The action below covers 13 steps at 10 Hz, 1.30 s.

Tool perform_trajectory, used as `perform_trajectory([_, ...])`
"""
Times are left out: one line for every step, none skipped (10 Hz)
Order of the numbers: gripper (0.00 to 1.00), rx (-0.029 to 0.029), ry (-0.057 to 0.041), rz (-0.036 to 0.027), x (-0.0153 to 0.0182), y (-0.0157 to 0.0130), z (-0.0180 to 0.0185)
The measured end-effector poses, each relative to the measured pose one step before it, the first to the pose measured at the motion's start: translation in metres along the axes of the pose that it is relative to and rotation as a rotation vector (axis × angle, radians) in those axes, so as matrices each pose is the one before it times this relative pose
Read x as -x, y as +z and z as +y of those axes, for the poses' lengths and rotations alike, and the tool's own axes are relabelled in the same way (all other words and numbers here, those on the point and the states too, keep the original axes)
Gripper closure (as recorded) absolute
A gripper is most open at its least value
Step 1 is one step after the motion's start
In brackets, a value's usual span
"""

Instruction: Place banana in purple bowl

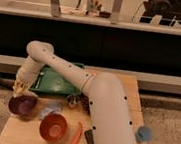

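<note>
The purple bowl [22,105] sits at the left edge of the wooden table [131,92]. My gripper [20,89] hangs right over the bowl's back rim, at the end of the white arm that reaches left across the table. A pale yellow-cream banana [19,84] shows between the fingers, held just above the bowl.
A green tray [57,82] lies behind the bowl. An orange-brown bowl [53,127], an orange-red stick [76,135] and a dark flat object [89,140] lie at the front. A pale crumpled item [51,109] and a small dark can [72,101] sit mid-table. A blue cup [144,134] is at the right.
</note>
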Motion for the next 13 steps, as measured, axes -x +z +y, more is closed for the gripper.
perform_trajectory([0.98,0.01301,0.00219,-0.02597,0.00446,-0.00090,0.00798])
perform_trajectory([0.91,0.03186,-0.01908,-0.05123,0.00665,0.00531,0.00420])
perform_trajectory([0.80,0.03022,-0.01490,-0.04963,0.00457,0.00648,0.00425])
perform_trajectory([0.71,0.02025,-0.00238,-0.01271,-0.00001,0.00299,0.00506])
perform_trajectory([0.60,0.01274,0.00693,-0.00569,-0.00377,0.00622,0.00840])
perform_trajectory([0.51,0.00429,0.00391,-0.00336,-0.00256,0.00350,0.00313])
perform_trajectory([0.40,0.00852,0.00076,-0.00090,-0.00201,0.00325,0.00012])
perform_trajectory([0.31,0.00438,-0.00024,0.00157,-0.00111,0.00220,0.00020])
perform_trajectory([0.23,0.00533,-0.00241,0.00897,-0.00069,-0.00052,0.00140])
perform_trajectory([0.20,0.00970,-0.00363,0.00908,-0.00038,0.00137,0.00101])
perform_trajectory([0.20,0.01099,-0.00717,0.00890,0.00038,0.00188,-0.00112])
perform_trajectory([0.20,0.00962,-0.00790,0.01233,0.00053,0.00067,0.00047])
perform_trajectory([0.20,0.01131,-0.03160,0.01609,0.00140,-0.00164,0.00091])
